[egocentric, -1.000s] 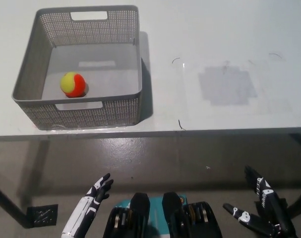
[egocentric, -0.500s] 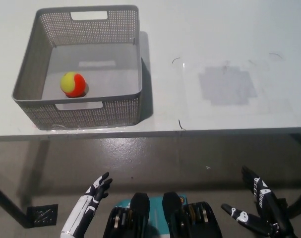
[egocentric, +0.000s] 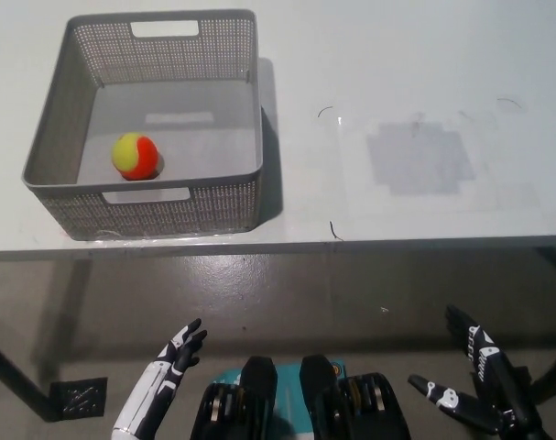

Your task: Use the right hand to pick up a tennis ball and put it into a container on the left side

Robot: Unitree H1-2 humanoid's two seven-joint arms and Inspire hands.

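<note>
Head view: a yellow-and-orange tennis ball (egocentric: 136, 156) lies inside the grey mesh basket (egocentric: 224, 206) at upper left of the white table (egocentric: 397, 64). Below the table edge, the white left hand (egocentric: 175, 356) at lower left and the black right hand (egocentric: 474, 380) at lower right appear spread and empty.

Perforated matt basket (egocentric: 83, 55), fuzzy ball (egocentric: 136, 156)

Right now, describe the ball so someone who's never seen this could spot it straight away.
Look at the white table, then the grey mesh basket on its left part. Inside, near the front left corner, lies the ball, half yellow, half orange, the only thing in the basket.
</note>
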